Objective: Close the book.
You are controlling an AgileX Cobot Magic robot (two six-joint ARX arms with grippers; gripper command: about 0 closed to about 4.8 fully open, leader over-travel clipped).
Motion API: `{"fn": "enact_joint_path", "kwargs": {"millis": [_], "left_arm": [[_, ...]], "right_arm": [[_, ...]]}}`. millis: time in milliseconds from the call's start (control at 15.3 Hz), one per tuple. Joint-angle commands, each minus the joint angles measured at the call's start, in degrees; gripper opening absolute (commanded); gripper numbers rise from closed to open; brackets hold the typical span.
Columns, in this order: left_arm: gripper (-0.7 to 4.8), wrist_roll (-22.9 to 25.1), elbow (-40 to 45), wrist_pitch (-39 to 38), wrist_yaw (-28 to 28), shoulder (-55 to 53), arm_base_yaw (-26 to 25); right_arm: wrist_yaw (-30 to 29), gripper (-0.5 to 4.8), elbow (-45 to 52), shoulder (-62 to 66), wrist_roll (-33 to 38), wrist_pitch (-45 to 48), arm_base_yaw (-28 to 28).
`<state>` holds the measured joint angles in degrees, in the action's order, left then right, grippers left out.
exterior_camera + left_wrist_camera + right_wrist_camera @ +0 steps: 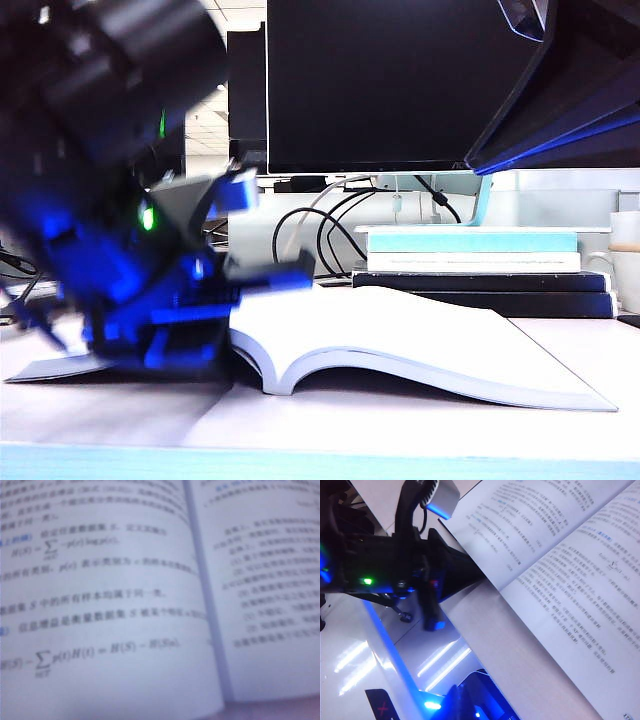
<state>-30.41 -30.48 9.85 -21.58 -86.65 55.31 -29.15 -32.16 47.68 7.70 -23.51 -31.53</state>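
Note:
The book [400, 330] lies open and flat on the table, white printed pages up, its spine near the middle. My left gripper [258, 235] is motion-blurred and low at the table, its fingertips at and under the near edge of the book's left half. Its wrist view is filled by blurred pages of the book [100, 605], and no fingers show there. My right gripper [485, 700] appears only as a dark, blue-lit piece at the frame's edge, above the table beside the book [560, 580]. The right arm [560, 90] hangs high at the upper right.
A stack of teal, white and dark books [480, 270] stands behind the open book at the right. A white mug [625, 260] sits beside the stack. A large dark monitor [380, 80] and loose cables [320, 230] are at the back. The left arm [420, 570] shows dark beside the page edge.

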Motion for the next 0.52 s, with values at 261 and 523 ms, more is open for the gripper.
{"fn": "enact_joint_path", "kwargs": {"millis": [261,523], "left_arm": [[-0.05,18.38,-7.43,0.61,-4.28,2.71,-0.35],[-0.05,28.68,-9.03,5.92,-1.01,2.71,-0.33]], "right_arm": [[-0.11,-0.01,-0.31,-0.13,0.00,1.27,-0.02],[4.66,-0.02,-0.31,-0.11,-0.07,1.49,-0.02]]}}
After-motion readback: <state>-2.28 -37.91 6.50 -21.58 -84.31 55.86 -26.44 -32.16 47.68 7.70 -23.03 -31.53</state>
